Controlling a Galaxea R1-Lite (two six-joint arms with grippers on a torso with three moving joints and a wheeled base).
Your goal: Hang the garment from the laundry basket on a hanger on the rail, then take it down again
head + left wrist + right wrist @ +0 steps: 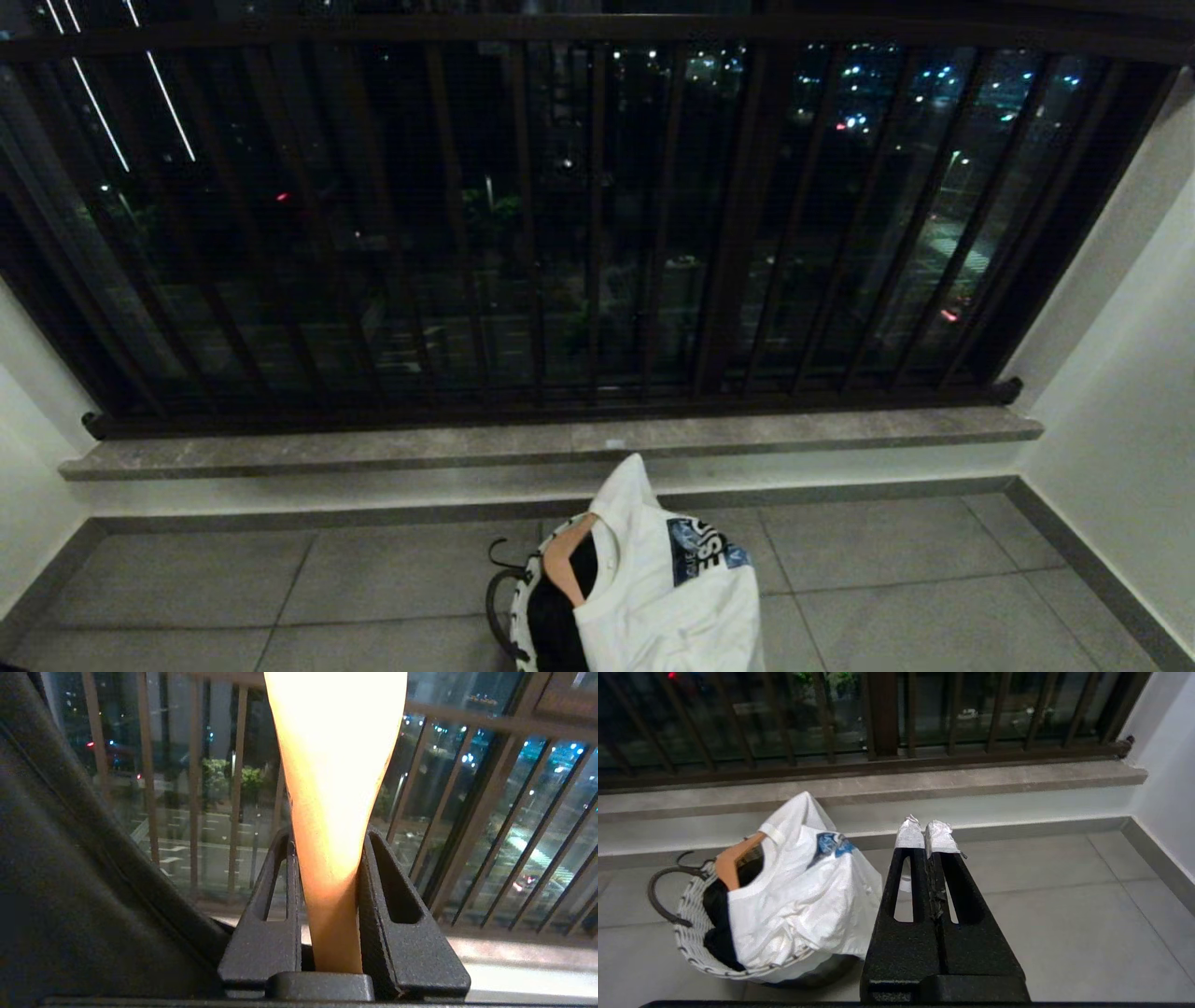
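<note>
On the tiled floor below the window ledge point(560, 446) stands the laundry basket point(519, 597), its white patterned rim showing at the left side, and a white T-shirt point(672, 588) with a blue printed patch is draped over it, one sleeve or shoulder pointing up toward the ledge. Inside the shirt's neck opening a tan wooden piece, which looks like the shoulder of a hanger point(563, 560), pokes out, with darker cloth below it in the basket. At the same time the left gripper point(329, 868) is clamped on a pale wooden piece point(334, 788) that widens away from the jaws, with the window grille point(486, 812) behind it; that piece is a second hanger, not the one seen in the shirt, and this arm is outside the head view. The right gripper point(928, 833) hangs idle with its taped tips pressed together, empty, looking down on basket and shirt from the side. No pale rail with holes shows anywhere; only the dark grille bars are in sight. Judging by this, only the white T-shirt rests on the basket and a dark garment hangs on the hanger in the left gripper, so either the hanging part is not yet done or the whole round is over; the pictures alone do not settle which
</note>
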